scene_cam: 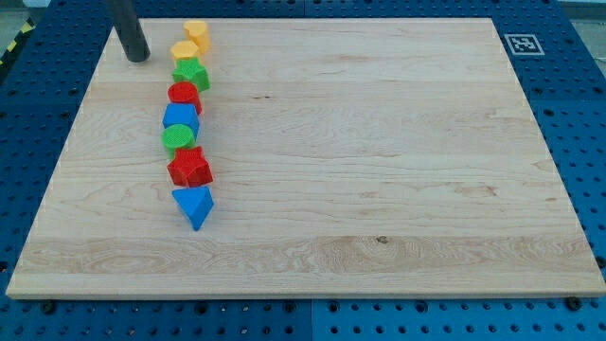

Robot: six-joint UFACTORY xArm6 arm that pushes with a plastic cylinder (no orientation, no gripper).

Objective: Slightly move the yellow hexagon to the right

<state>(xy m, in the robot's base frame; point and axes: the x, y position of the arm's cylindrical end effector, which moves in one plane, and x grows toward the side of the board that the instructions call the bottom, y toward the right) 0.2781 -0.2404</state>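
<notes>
Several blocks form a column on the left of the wooden board point(379, 142). From the view's top down: a yellow-orange block point(186, 51), a yellow hexagon, a green star point(191, 74), a red block point(185, 96), a blue block point(181, 118), a green round block point(177, 139), a red star point(190, 168) and a blue triangle point(194, 205). My tip point(137, 55) rests near the board's top left corner, to the left of the yellow blocks and apart from them.
A black-and-white marker tag point(522, 44) sits at the board's top right corner. Blue perforated table point(582, 114) surrounds the board on all sides.
</notes>
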